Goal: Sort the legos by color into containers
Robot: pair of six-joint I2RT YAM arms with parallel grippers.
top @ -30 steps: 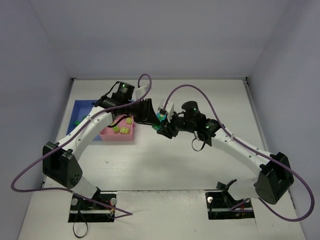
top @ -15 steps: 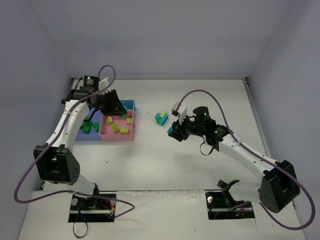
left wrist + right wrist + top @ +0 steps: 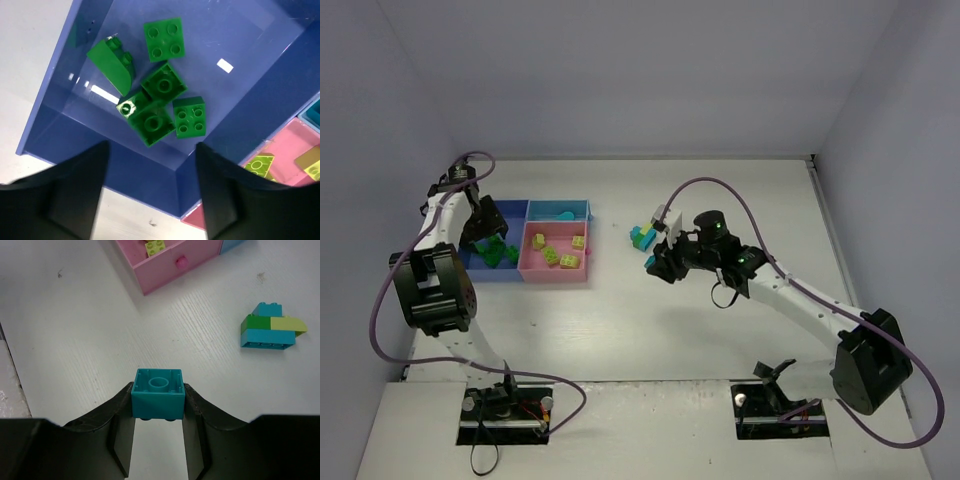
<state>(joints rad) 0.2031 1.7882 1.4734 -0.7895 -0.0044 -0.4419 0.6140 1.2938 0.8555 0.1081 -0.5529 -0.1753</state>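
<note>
My left gripper (image 3: 150,155) stands open above the near corner of the blue tray (image 3: 125,167), nothing between its fingers. Several dark green legos (image 3: 161,96) lie loose in that tray (image 3: 490,277). My right gripper (image 3: 158,407) is shut on a teal lego (image 3: 158,392), held well above the table to the right of the trays (image 3: 651,262). A small stack of joined teal, green and yellow-green legos (image 3: 269,330) sits on the table beyond it (image 3: 642,236). Yellow-green legos (image 3: 560,253) lie in the pink tray (image 3: 556,273).
The narrow light-blue tray (image 3: 578,206) behind the pink one holds a teal piece (image 3: 563,214). The pink tray's corner (image 3: 170,265) shows at the top of the right wrist view. Walls close the table on three sides.
My left arm swung from the table's middle out to the far left over the blue tray, and its gripper opened. My right gripper barely moved, still holding the teal lego.
</note>
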